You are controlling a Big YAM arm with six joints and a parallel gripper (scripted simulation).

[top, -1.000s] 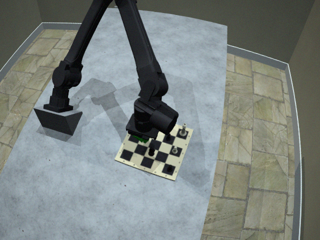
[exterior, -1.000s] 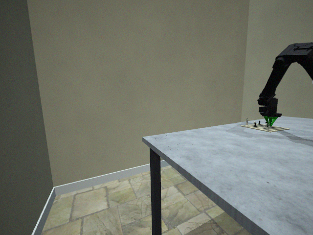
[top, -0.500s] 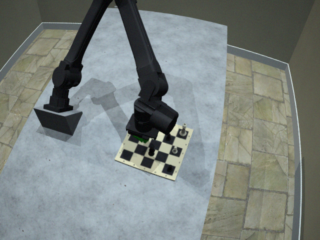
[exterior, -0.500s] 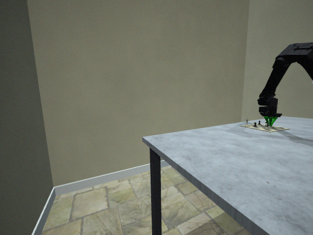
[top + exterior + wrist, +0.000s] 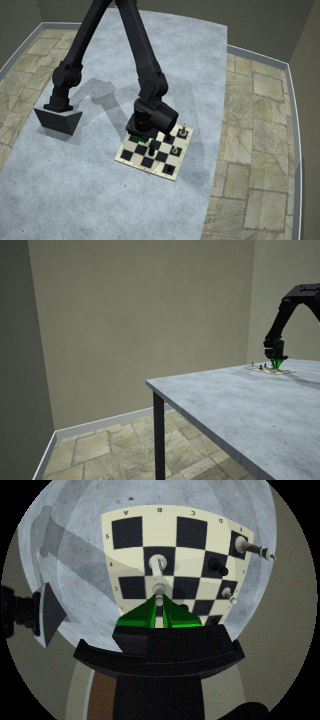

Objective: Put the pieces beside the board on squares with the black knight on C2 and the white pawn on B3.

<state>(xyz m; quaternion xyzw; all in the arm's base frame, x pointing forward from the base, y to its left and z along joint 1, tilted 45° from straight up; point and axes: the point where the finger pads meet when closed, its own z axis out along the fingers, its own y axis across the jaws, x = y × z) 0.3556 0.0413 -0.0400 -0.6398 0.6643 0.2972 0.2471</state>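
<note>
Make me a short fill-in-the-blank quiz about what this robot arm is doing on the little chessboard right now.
1. The gripper has ____ fingers closed on a small piece.
2. The held piece, the white pawn, is ____ in colour.
3. The chessboard lies on a ____ table.
4. In the top view, the tall white piece stands on a ____ square at the board's corner.

Missing words: green; white; grey; dark
</note>
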